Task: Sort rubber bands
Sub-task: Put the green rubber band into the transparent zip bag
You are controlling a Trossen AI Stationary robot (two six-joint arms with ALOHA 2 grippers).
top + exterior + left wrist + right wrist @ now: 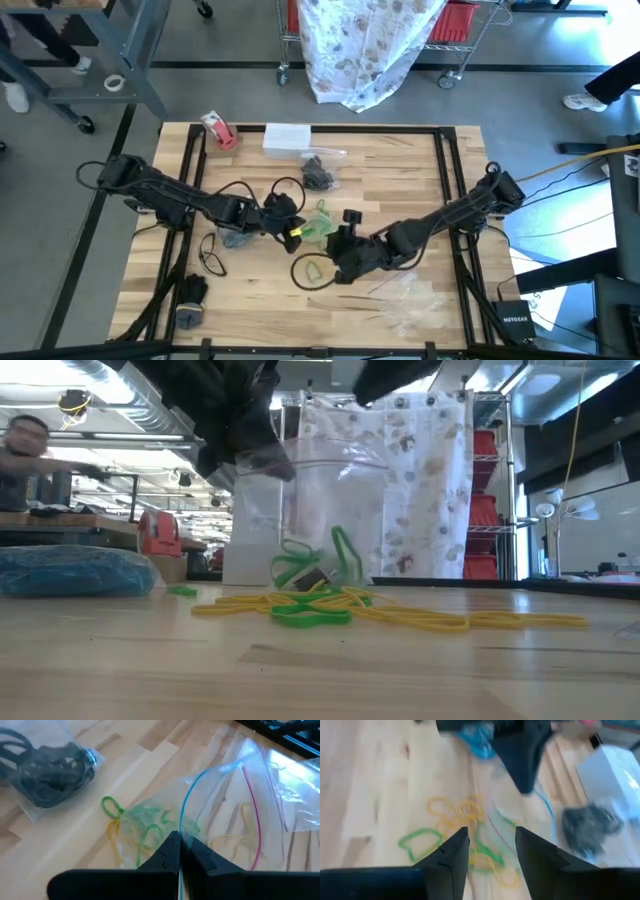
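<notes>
The left hand (179,851) is pressed together on the upper edge of a clear bag (235,815), holding it up over the middle of the table (400,160); the bag's blue and pink seal lines show plainly, but how much lies inside it is hard to judge through the plastic (a few green and yellow strands seem to sit behind its wall). The right hand (489,845) hangs well above the table near the bag, fingers spread with nothing between them; from the high view its tips are lost against the dark arm. The rubber bands (330,605) lie loose in a small tangle of yellow and green on the wood beneath the bag; a further green loop (308,270) lies in front of the right hand. A bag of black bands (47,772) rests farther back; a blue heap (70,572) sits at the low view's edge, cut off. The red-and-white tape roll (218,130) stands near the far left corner.
</notes>
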